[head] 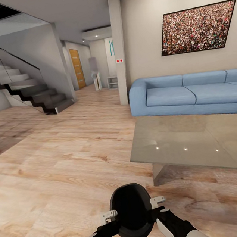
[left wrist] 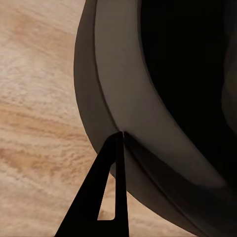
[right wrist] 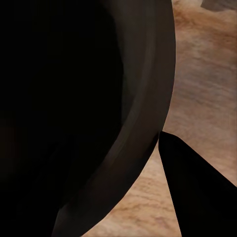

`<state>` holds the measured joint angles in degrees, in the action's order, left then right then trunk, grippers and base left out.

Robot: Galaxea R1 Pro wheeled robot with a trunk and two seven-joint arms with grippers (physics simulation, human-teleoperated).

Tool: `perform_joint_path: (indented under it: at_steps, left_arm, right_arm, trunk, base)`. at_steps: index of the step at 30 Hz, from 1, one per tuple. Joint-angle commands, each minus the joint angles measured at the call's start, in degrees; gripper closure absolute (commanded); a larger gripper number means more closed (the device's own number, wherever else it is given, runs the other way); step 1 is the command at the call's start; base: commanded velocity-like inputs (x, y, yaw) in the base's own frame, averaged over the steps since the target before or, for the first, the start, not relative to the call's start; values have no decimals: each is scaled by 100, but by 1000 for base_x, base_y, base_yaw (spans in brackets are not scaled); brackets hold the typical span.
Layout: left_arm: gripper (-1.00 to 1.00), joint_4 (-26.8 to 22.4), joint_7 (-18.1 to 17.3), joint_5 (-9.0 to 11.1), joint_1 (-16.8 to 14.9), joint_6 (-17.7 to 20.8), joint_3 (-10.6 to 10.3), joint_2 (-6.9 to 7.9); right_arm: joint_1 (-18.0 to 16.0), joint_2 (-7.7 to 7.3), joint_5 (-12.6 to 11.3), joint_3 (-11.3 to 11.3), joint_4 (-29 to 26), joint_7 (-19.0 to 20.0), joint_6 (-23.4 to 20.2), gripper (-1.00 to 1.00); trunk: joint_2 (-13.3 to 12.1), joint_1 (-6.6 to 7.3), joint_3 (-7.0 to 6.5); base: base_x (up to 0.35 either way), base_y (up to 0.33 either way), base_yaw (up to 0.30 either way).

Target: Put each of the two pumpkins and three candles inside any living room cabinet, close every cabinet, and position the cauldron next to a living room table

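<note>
One cauldron (head: 134,211) between two pincers, near table (head: 197,141).

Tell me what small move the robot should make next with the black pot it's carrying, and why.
Probably roll forward and a bit right, then lower the cauldron to the floor beside the glass table. Both grippers, left and right, grip its rim, and the table's near corner lies just ahead to the right.
</note>
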<state>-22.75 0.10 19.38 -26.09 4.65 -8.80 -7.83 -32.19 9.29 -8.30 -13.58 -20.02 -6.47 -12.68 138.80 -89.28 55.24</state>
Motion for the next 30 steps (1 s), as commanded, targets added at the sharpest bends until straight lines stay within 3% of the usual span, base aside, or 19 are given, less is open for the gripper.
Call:
perform_joint_path:
  at_steps: [1, 14, 30]
  left_arm:
    - [100, -2, -1, 49, -1, 26, -51, 9]
    - [100, -2, -1, 48, -1, 27, -54, 18]
    - [100, -2, -1, 43, -1, 27, -52, 18]
  right_arm:
    - [-6, -6, -137, -110, -72, -5, -23, 100]
    - [-6, -1, -137, -109, -72, -11, -24, 100]
    - [-6, 2, -137, -110, -72, -12, -52, 100]
  trunk:
    - [3, 2, 5]
    - [3, 2, 4]
    - [3, 2, -27]
  base:
    - [0, 0, 0]
    - [54, 0, -9]
    - [142, 0, -262]
